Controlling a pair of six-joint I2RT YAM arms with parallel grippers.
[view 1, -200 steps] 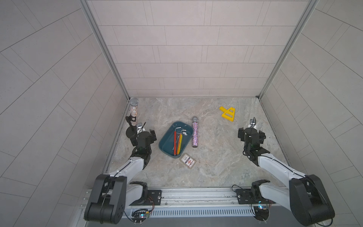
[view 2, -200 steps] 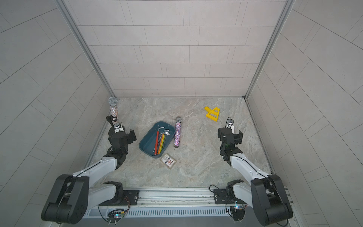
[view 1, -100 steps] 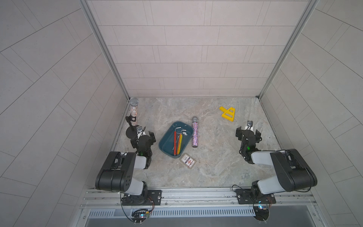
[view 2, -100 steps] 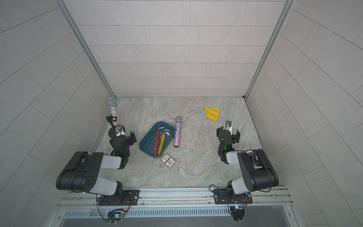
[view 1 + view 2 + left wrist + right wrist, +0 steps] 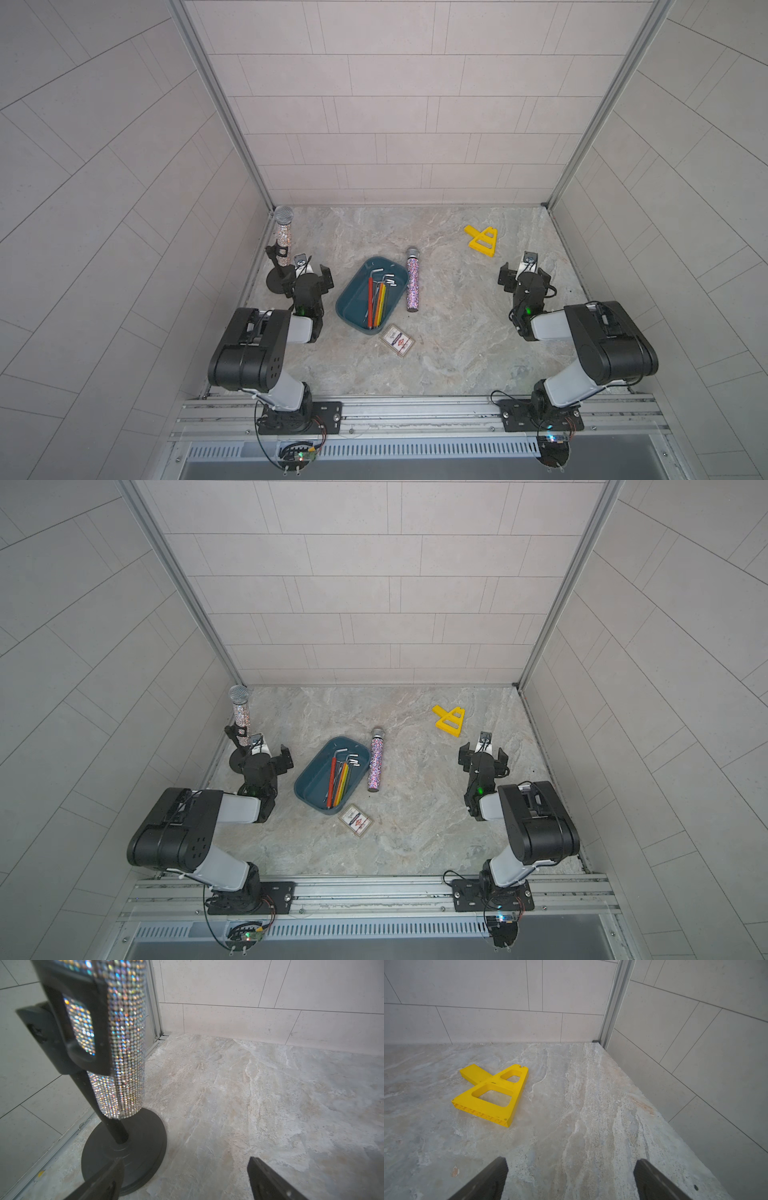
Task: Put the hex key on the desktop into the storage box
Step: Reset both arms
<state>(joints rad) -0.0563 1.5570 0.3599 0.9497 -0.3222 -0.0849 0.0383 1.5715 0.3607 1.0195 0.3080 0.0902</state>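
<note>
The storage box (image 5: 353, 297) (image 5: 313, 783), a shallow teal tub, sits on the desktop (image 5: 457, 332) left of centre. Several hex keys (image 5: 378, 299) (image 5: 340, 777) with red, orange, yellow and green sleeves lie inside it. I see no hex key on the bare desktop. My left gripper (image 5: 308, 274) (image 5: 266, 758) (image 5: 186, 1162) hovers left of the box, open and empty, beside a black stand. My right gripper (image 5: 524, 274) (image 5: 483, 754) (image 5: 572, 1161) is far to the right, open, with only stone between its fingers.
A glitter microphone (image 5: 412, 284) (image 5: 375, 764) lies along the box's right side. A second one stands in a black stand (image 5: 284, 239) (image 5: 124, 1043) at the back left. A yellow triangular piece (image 5: 482, 240) (image 5: 492, 1093) lies back right. A small card box (image 5: 397, 340) is in front of the tub.
Both arms' elbows have swung forward from over the front rail, toward the desktop. The grippers stayed close to where they were and remain open. Nothing on the desktop moved.
</note>
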